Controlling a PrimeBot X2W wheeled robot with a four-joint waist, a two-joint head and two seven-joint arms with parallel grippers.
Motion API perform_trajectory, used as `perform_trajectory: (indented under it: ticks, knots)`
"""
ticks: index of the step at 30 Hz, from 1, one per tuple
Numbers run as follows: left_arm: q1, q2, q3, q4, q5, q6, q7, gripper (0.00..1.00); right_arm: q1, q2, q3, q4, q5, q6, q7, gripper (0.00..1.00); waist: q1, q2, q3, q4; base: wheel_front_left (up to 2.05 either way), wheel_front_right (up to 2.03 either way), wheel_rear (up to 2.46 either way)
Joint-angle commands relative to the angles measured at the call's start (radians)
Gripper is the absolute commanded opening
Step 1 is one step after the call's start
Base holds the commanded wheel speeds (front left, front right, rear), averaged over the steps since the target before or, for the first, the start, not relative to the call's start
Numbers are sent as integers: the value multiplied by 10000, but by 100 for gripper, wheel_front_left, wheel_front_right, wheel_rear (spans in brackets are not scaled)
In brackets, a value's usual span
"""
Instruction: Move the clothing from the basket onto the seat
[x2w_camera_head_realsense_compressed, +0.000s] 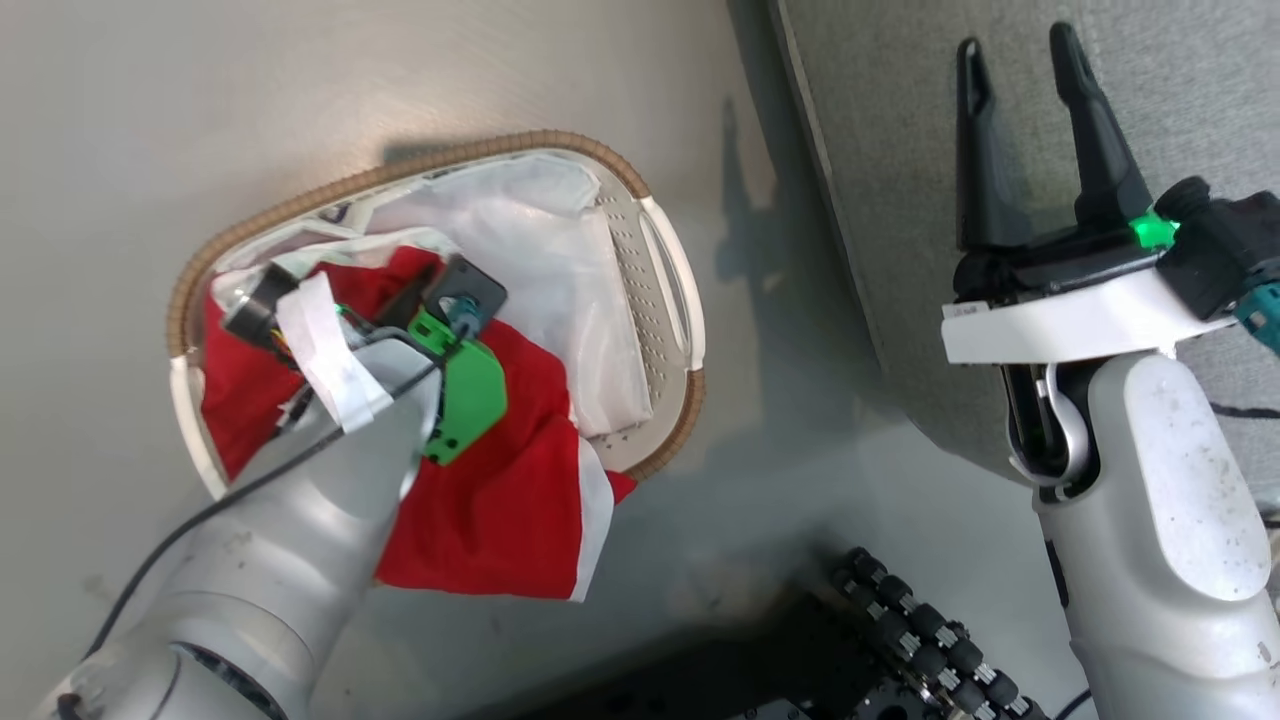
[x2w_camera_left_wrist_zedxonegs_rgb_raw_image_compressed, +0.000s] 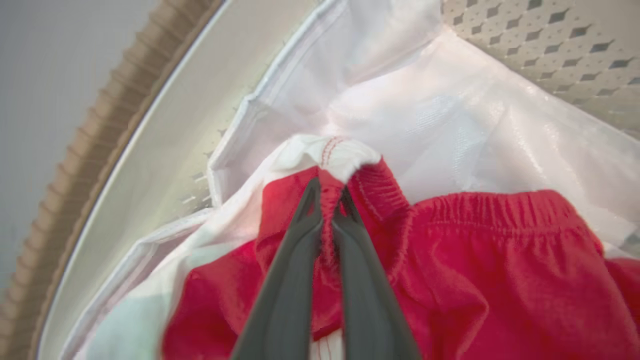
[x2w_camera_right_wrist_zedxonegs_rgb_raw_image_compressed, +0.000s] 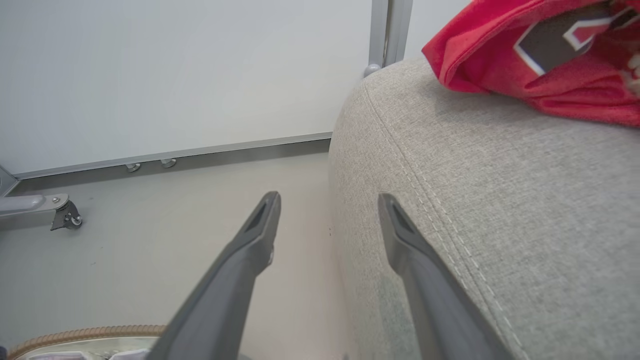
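So the grey seat (x2w_camera_head_realsense_compressed: 880, 150) takes up the upper right of the head view, with the pale floor (x2w_camera_head_realsense_compressed: 150, 120) everywhere else. In the right wrist view, a red jersey (x2w_camera_right_wrist_zedxonegs_rgb_raw_image_compressed: 505, 75) with dark and white print is already lying on the seat's (x2w_camera_right_wrist_zedxonegs_rgb_raw_image_compressed: 500, 210) top, near its rounded corner.

The basket (x2w_camera_head_realsense_compressed: 420, 165) sits on the floor a bit to the left of the seat, not touching it. The white liner (x2w_camera_head_realsense_compressed: 540, 250) is bunched up inside. The clothing (x2w_camera_head_realsense_compressed: 500, 480) is red with white trim, partly in the basket, with a big flap hanging over the near rim onto the floor.

The left arm reaches down into the basket. In its wrist view, the left gripper (x2w_camera_left_wrist_zedxonegs_rgb_raw_image_compressed: 327, 192) has its fingers squeezed together on a gathered red fold of the clothing (x2w_camera_left_wrist_zedxonegs_rgb_raw_image_compressed: 475, 260), right by a white hem, with the liner (x2w_camera_left_wrist_zedxonegs_rgb_raw_image_compressed: 475, 125) behind it.

The right gripper (x2w_camera_head_realsense_compressed: 1017, 45) hangs over the seat's edge, fingers spread wide and holding nothing.
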Motion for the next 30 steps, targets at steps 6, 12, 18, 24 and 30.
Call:
perform_trajectory:
  ticks: [6,12,18,24,30]
  knots:
    - [560,-230,-236,-501,-164,-369,-891,0,686,-29,-210,471,-432,-14,-49,100,0,0,-1765,650,0,0,0]
    - [742,-287,-78,-1383,-491,-623,-1338,0,1311,-31,-362,960,-743,-14,-49,100,0,0,-3084,982,0,0,0]
    - [578,73,144,-2683,-717,-760,-1487,0,1890,-31,-483,1308,-1056,-14,-49,100,0,0,-4254,1246,0,0,0]
    - [466,686,455,-3937,-963,-869,-1443,0,2493,-31,-569,1576,-1310,-14,-49,100,0,0,-5362,1509,0,0,0]
    - [240,1086,765,-4686,-1359,-941,-1068,0,2987,-31,-376,1797,-1457,-14,-49,100,0,0,-6416,1610,0,0,0]
